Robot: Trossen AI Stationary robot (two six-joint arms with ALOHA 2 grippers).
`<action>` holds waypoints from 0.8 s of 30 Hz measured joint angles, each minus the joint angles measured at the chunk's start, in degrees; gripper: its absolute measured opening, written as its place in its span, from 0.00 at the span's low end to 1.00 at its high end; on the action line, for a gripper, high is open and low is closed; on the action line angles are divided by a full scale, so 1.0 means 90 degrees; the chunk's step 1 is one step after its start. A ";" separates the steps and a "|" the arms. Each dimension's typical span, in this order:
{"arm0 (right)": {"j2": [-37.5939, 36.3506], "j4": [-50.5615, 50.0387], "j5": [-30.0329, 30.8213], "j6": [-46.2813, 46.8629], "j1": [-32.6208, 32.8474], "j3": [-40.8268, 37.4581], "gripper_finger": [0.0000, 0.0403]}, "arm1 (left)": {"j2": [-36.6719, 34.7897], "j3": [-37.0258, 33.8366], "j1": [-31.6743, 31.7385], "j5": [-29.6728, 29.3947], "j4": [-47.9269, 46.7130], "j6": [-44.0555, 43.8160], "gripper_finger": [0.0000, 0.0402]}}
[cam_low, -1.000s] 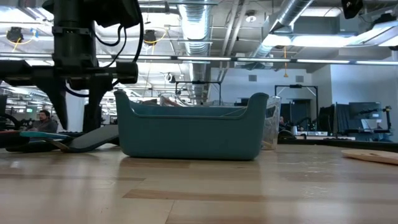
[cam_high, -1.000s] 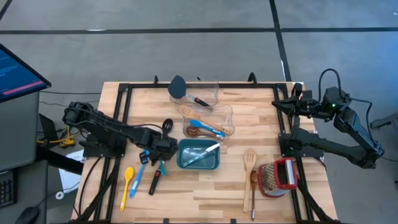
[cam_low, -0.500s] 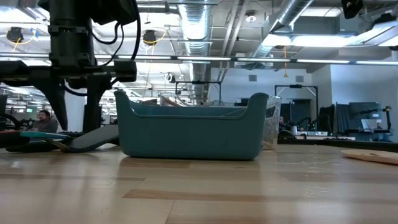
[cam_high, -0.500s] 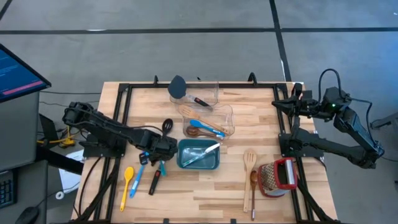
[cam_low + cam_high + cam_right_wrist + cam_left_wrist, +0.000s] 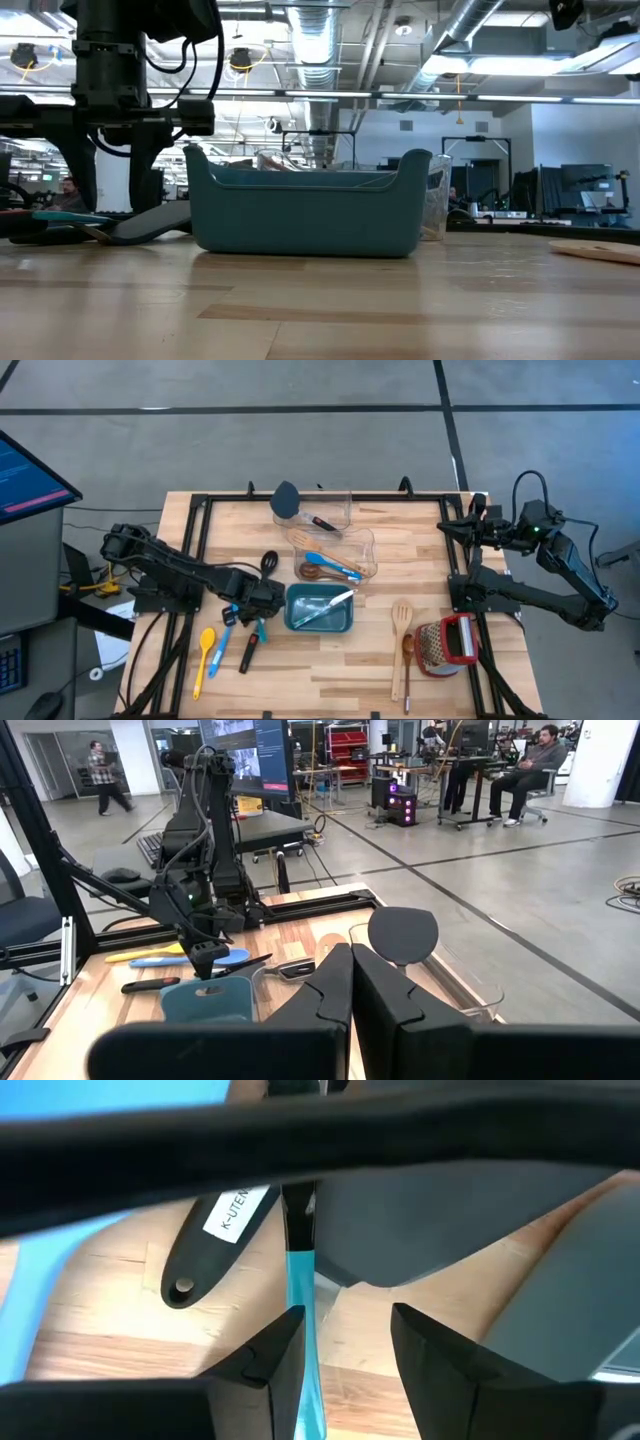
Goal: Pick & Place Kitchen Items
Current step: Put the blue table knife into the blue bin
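Teal handle between black fingers: the left hand [image 5: 258, 603] hangs low over a cluster of utensils on the wooden tabletop [image 5: 330, 670], just beside the teal bin [image 5: 320, 608]. In the left wrist view its fingers [image 5: 262, 1365] stand spread, with the slim teal-and-black spatula [image 5: 300, 1280] running between them, not yet pinched. A black handle [image 5: 215, 1245] with a white label lies right alongside.

Beside the hand sit a yellow spoon [image 5: 203, 657], a blue spoon [image 5: 222, 643] and a black slotted spoon [image 5: 269, 563]. Two clear containers [image 5: 340, 550] beyond the bin already hold utensils, and a pale wooden spatula and a brown wooden spoon lie near a red grater [image 5: 447, 645] on the right.

The spatula looks light and stiff, its smooth thin handle likely to twist or slip if caught near an end; a hold at mid-handle would balance it best. The crowding neighbour is the risk, since closing could snag the labelled handle too.

The right hand [image 5: 350, 985] waits raised at the tabletop's right edge, fingers pressed together.
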 joint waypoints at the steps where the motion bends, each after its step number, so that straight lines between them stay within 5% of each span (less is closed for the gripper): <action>1: 0.0000 0.0000 0.0000 -0.0002 0.0000 0.0000 0.00 | 0.0000 0.0000 0.0000 0.0050 -0.0002 0.0000 0.34; 7: 0.0000 0.0000 0.0000 -0.0002 0.0000 0.0000 0.00 | 0.0000 0.0000 -0.0027 0.0589 -0.0069 0.0000 0.34; 24: 0.0000 0.0000 0.0000 -0.0002 0.0000 0.0000 0.00 | 0.0053 -0.0119 0.0017 0.0024 -0.0305 -0.0023 0.34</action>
